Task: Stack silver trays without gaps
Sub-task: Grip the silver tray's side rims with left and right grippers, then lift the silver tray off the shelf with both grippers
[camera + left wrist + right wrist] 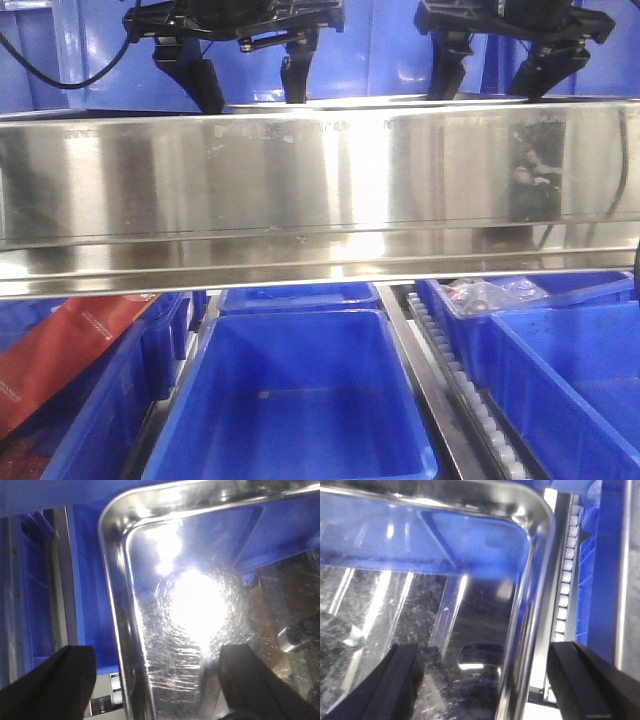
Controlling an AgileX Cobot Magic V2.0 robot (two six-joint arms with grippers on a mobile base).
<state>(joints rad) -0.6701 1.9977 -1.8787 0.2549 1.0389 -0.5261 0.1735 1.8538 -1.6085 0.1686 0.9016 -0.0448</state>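
the silver tray (150, 645) is seen close up by both wrist views. it is shiny, with a round corner, a thin flat rim and a scratched floor. blue shows in it like in a mirror. it lies with blue plastic right beside its left wall. i cannot tell if it is one tray or more lying in each other.

the left hand (155, 682) is wide open. its two black fingers (55, 682) are far apart, one on each side of the tray's left wall. the outer finger hangs over the blue next to the tray. the inner finger hangs over the tray's floor. i cannot tell if a finger touches the metal. the hand holds nothing.

the right hand (487, 680) is wide open too. one finger (395, 680) is over the tray's floor. the other is outside the right wall, near a row of white rollers (567, 580). it holds nothing, and i cannot tell if it touches the tray.

in the front view both hands hang down from the top, the left hand (250, 80) and the right hand (492, 70). their finger tips dip behind a long shiny steel rail (320, 190), which hides most of the tray. under the rail stand blue bins (300, 400). a red packet (60, 360) lies in the left one.
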